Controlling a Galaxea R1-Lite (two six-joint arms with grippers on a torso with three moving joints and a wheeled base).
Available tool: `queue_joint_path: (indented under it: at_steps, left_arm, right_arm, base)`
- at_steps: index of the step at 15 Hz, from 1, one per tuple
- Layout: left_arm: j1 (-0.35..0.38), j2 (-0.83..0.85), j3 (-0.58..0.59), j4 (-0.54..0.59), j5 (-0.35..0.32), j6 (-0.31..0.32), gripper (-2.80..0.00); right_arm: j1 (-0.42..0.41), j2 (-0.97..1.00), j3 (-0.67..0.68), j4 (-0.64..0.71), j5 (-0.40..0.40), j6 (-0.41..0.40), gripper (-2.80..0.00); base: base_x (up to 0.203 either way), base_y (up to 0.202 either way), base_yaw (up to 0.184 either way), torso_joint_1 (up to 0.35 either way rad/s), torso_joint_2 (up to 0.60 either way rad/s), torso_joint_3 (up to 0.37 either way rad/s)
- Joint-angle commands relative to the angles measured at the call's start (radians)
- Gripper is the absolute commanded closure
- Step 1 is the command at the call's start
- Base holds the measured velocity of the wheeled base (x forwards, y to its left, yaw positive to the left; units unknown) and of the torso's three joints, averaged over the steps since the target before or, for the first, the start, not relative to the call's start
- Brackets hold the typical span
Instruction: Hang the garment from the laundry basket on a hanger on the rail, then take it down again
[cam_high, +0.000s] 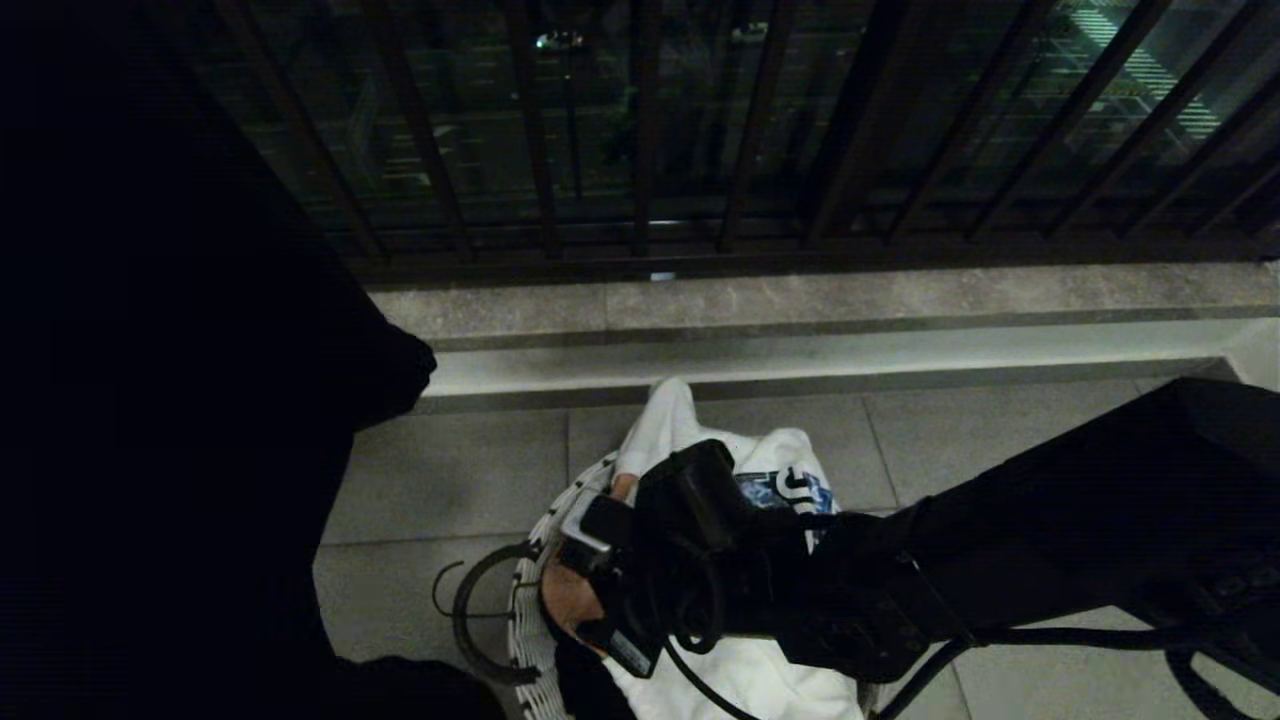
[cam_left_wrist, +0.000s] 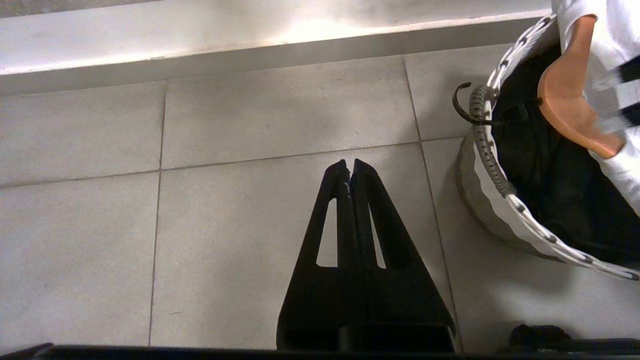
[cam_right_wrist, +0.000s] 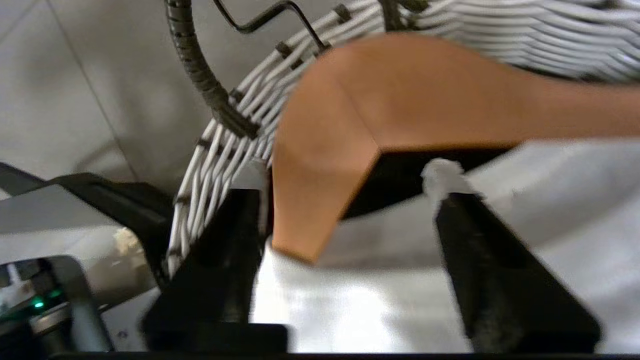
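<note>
Reaching in from the right of the head view, right gripper (cam_right_wrist: 345, 220) spread apart, straddling a wooden hanger (cam_right_wrist: 400, 100) over the white garment (cam_high: 760, 680) inside the laundry basket (cam_high: 530, 620), lower centre. Left gripper (cam_left_wrist: 351, 167) clenched above floor tiles (cam_left_wrist: 225, 200).

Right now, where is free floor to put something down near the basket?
Free: grey tiles between the laundry basket and the pale step, around the shut left gripper. Crowded: the basket itself, holding white garment, wooden hanger and open right gripper.

Woven pale cord laundry basket (cam_left_wrist: 505, 200), smooth wooden hanger (cam_right_wrist: 400, 100), white cloth garment (cam_high: 760, 680), matt floor tiles (cam_left_wrist: 225, 125)
</note>
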Motion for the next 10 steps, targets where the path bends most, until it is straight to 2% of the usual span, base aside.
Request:
queue_joint_path:
  at_steps: [1, 10]
  left_arm:
    - [0.000, -0.002, 0.003, 0.000, 0.001, 0.000, 0.00]
    - [0.000, -0.002, 0.003, 0.000, 0.000, 0.000, 0.00]
  right_arm:
    - [0.007, 0.047, -0.030, -0.003, -0.003, -0.004, -2.80]
    - [0.007, 0.131, -0.093, -0.023, -0.004, -0.015, -2.80]
  base:
    - [0.000, 0.000, 0.000, 0.000, 0.00, 0.000]
    - [0.000, 0.000, 0.000, 0.000, 0.00, 0.000]
